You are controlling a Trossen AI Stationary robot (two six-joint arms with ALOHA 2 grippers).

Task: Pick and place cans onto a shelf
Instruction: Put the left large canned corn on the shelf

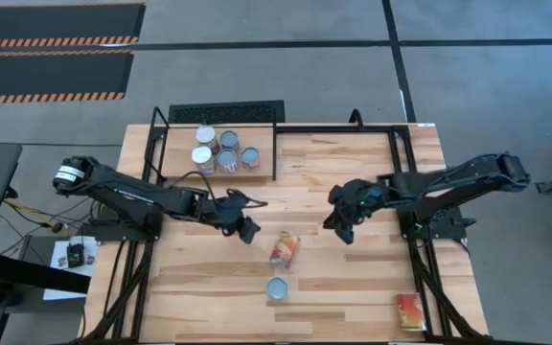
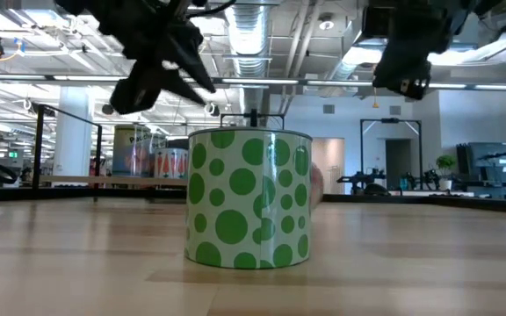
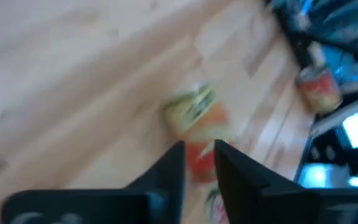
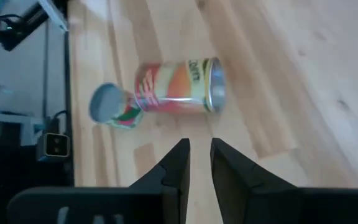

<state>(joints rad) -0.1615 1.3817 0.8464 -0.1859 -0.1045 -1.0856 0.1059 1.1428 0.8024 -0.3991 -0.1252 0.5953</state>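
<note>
The cans are split into two groups. Five cans stand upright on the shelf, a small board in a black rod frame at the far edge of the tabletop. Three remain on the tabletop: a can lying on its side near the middle, an upright can with green dots just in front of it, and a red-labelled can near the front right corner.

The left hand hangs above the tabletop, between the shelf and the tipped can, and carries nothing. Its wrist view shows a narrow gap between the fingers. The right hand hovers on the opposite side of the tipped can, also empty, with its fingers close together but not touching.

Hazards from this position, as a judgement:
- The tipped can is able to roll. A finger touching its curved side off-centre could push it away or into the dotted can beside it.
- Neither hand looks open wide enough to fit around a can. Descending without spreading the fingers would press on the can rather than straddle it.
- Both hands flank the same can. If both approach it, they may collide.
- The shelf already holds five cans. A careless placement could knock one over.
</note>
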